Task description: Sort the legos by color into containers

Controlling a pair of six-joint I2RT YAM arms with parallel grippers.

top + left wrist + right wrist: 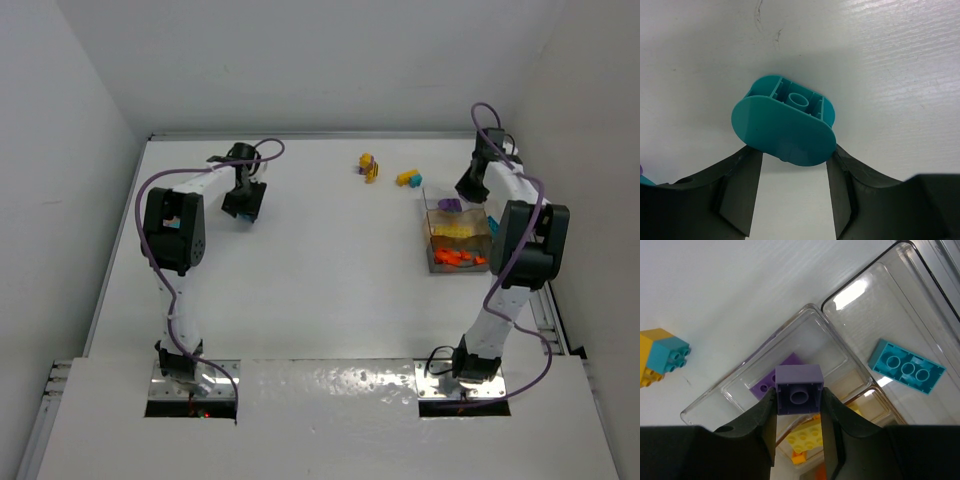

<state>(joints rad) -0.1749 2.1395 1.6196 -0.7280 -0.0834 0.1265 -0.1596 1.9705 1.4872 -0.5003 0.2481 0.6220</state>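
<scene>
My left gripper (794, 156) is shut on a teal rounded lego (785, 125), held just above the white table; in the top view it (243, 203) hangs left of centre. My right gripper (799, 407) is shut on a small purple lego (799, 389) above the clear containers (850, 352), over the compartment holding another purple brick (762, 386). A teal brick (906, 371) lies in the neighbouring compartment, and yellow bricks (809, 437) lie in the one nearer me. From above, the containers (429, 236) show purple, yellow and orange rows beside the right gripper (470, 188).
Two mixed clumps lie on the table left of the containers: a yellow, purple and orange one (368, 166) and a yellow and teal one (408, 179), the latter also at the right wrist view's left edge (660, 357). Walls enclose the table on three sides.
</scene>
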